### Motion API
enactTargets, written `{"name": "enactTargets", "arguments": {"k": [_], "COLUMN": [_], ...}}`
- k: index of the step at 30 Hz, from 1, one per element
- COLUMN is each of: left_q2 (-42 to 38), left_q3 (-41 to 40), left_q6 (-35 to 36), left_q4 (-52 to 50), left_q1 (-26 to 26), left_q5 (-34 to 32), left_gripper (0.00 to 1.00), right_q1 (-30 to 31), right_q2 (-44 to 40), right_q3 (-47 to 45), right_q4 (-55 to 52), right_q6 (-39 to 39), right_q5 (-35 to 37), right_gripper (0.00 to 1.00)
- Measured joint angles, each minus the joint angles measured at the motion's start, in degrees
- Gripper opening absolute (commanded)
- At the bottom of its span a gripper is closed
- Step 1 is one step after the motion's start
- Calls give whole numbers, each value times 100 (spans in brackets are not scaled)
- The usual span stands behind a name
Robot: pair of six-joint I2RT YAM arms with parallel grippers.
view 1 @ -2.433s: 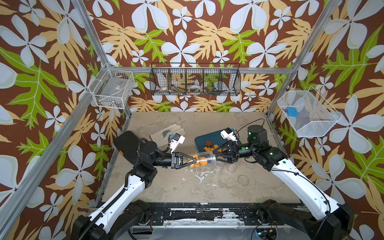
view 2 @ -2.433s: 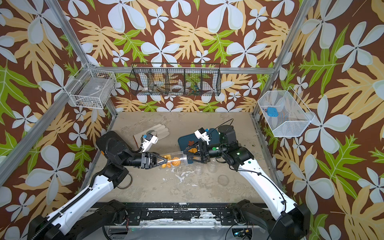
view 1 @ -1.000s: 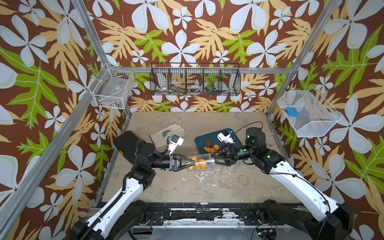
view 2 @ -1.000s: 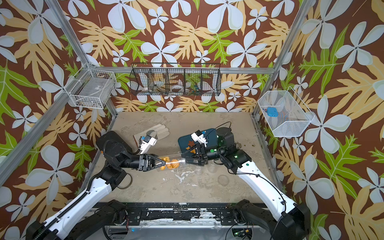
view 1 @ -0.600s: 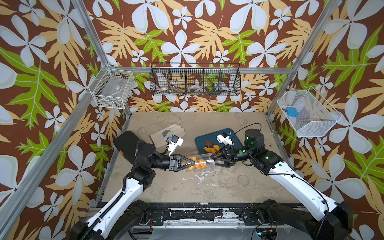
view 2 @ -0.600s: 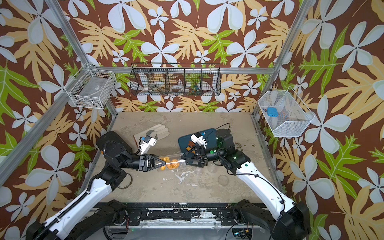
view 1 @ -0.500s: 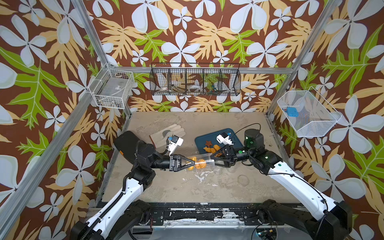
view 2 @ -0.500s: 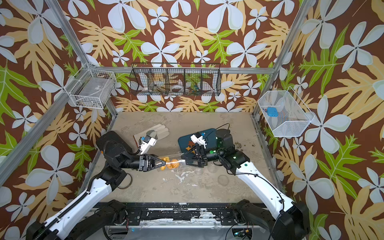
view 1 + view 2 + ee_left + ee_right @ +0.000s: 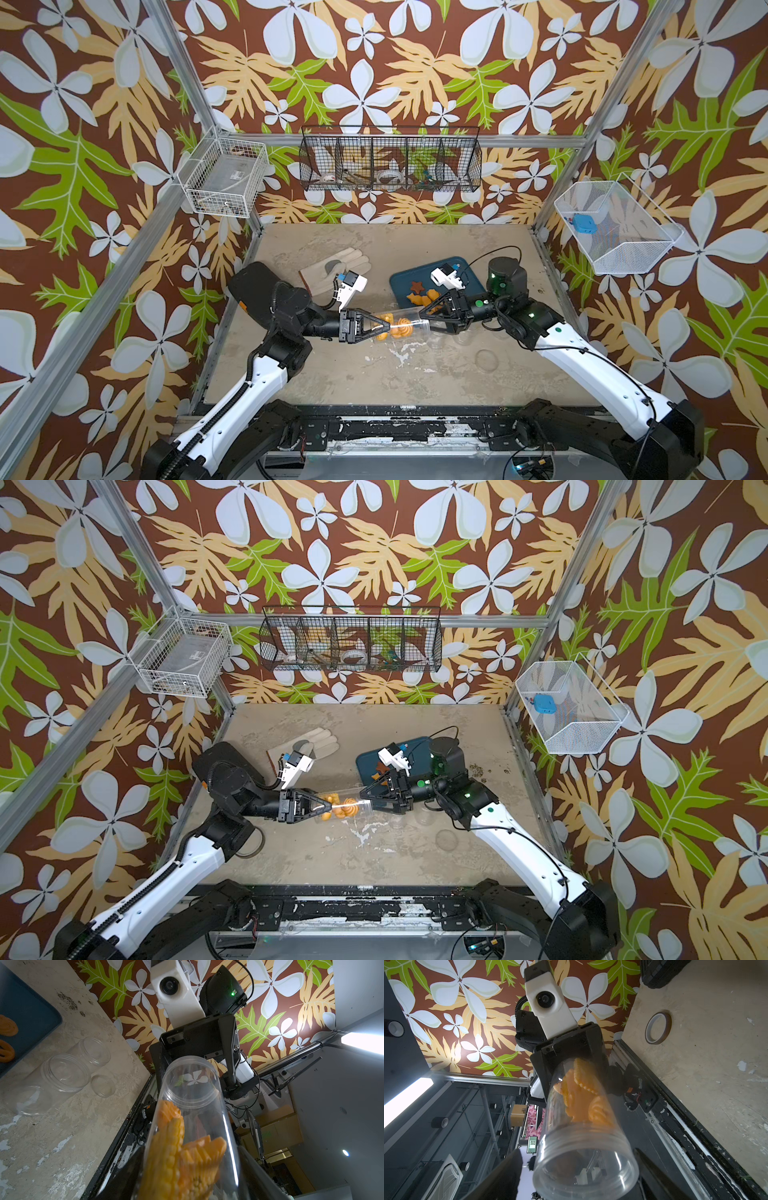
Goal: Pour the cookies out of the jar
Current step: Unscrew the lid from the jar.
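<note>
Clear jar [image 9: 413, 321] of cookies [image 9: 401, 328] held sideways above table [image 9: 374, 386].
Left jaws clamp base; right jaws straddle mouth, grip unclear.

jar [image 9: 583, 1147]: clear, glossy, smooth plastic
cookies [image 9: 176, 1159]: matt, ridged surfaces
bench [image 9: 374, 382]: rough, matt, worn, patchy
tray [image 9: 402, 284]: smooth dark-blue plastic
glove [image 9: 349, 262]: pale matt cloth
wire basket [image 9: 390, 160]: black metal mesh

My left arm [image 9: 266, 374] and right arm [image 9: 582, 357] wear white shells over black joints, black cables [image 9: 505, 249] looping alongside. My left tool [image 9: 386, 328] and right tool [image 9: 422, 322] are black, triangular-fingered, each topped by a white boxy camera [image 9: 351, 286].
</note>
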Motion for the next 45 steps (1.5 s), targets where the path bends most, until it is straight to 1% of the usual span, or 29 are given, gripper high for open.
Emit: {"name": "enactTargets", "arguments": {"k": [4,12,15,19,23,29,35,40,45], "left_q2": [17,-28,-44,4,101,44,-74,-98,-7], "left_q3": [0,-13,-13,7,72,-101,-341,-413,-380], "left_q6": [2,9,70,72,-42,-815,-1751,-2280,-2612], "left_q4": [151,157,144,144,153,621,1062,1335,1604], "left_q1": [0,0,0,15,42,59,116,271,404], "left_q5": [15,-7,-24,-26,-92,-297,-494,-442,-254], "left_gripper": [50,49,49,48,46,43,42,42,42], "right_q1": [17,22,22,20,7,0,-2,9,17], "right_q2": [2,48,81,122,225,616,1141,1375,1401], "right_q3": [59,63,105,177,422,1012,1714,2006,2140], "right_q4": [-2,-4,-7,-55,-289,-898,-1384,-1552,-1648], "right_q6": [2,2,2,-20,-221,-868,-1897,-2601,-3285], "right_q5": [7,15,22,31,142,175,92,-90,-173], "right_gripper": [75,73,67,67,64,62,59,60,61]}}
